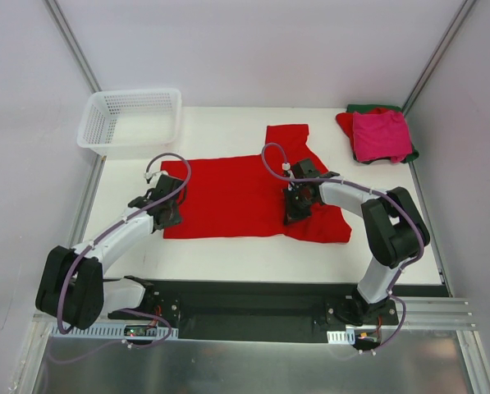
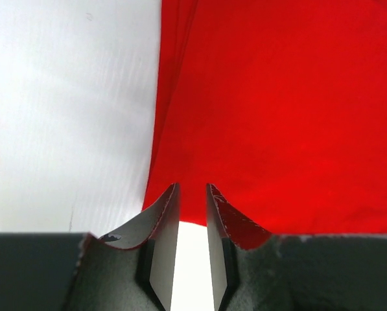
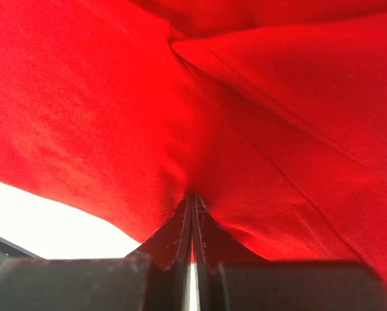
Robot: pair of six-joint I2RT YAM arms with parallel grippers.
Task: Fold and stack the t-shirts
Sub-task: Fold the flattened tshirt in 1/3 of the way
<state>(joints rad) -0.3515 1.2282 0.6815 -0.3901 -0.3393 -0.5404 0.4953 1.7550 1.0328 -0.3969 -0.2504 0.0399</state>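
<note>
While flat, t-shirt (image 1: 228, 197) between right fingers (image 3: 172, 236).

Right of the basket (image 1: 92, 128), a dark green t-shirt (image 1: 366, 107) hides mostly under the magenta-pink t-shirt (image 1: 380, 135); both wrist views crop the bright red t-shirt (image 2: 277, 116)

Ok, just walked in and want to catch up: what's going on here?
Two robot arms are working on a red t-shirt spread on the white table. The right arm has its jaws shut on the cloth near the shirt's right side, puckering it. The left arm sits at the shirt's left edge, jaws slightly open, gripping nothing. A pile of other shirts, magenta-pink on top, lies at the far right corner.
</note>
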